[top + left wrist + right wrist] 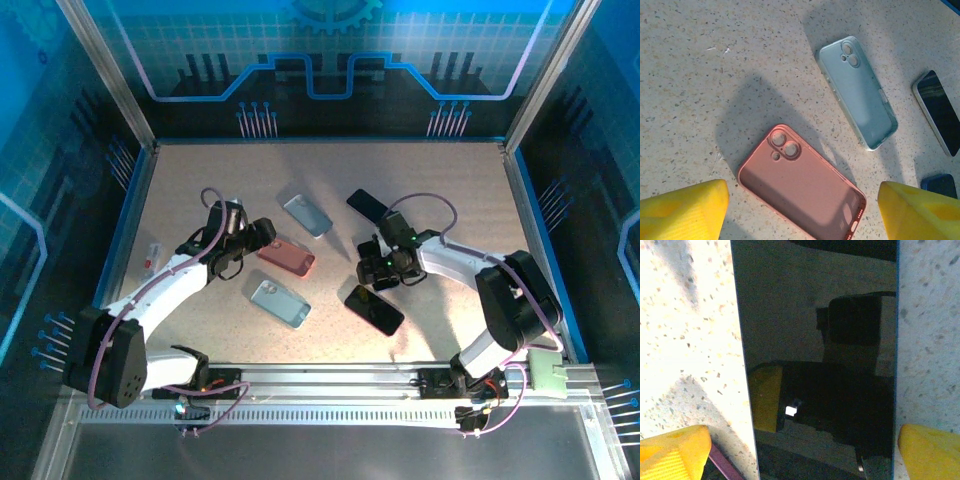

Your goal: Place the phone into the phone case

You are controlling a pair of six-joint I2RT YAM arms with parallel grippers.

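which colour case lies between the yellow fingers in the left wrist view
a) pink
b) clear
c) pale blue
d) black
a: the pink case lies hollow side up between the fingers of the open left end effector, while the pale blue case sits farther off.

On the table (440, 190) — three phone cases: one pink case (286, 258), two pale blue cases (307, 215) (279, 302) — three dark phones (369, 206) (374, 309), and one small clear object (152, 258) near the left edge.
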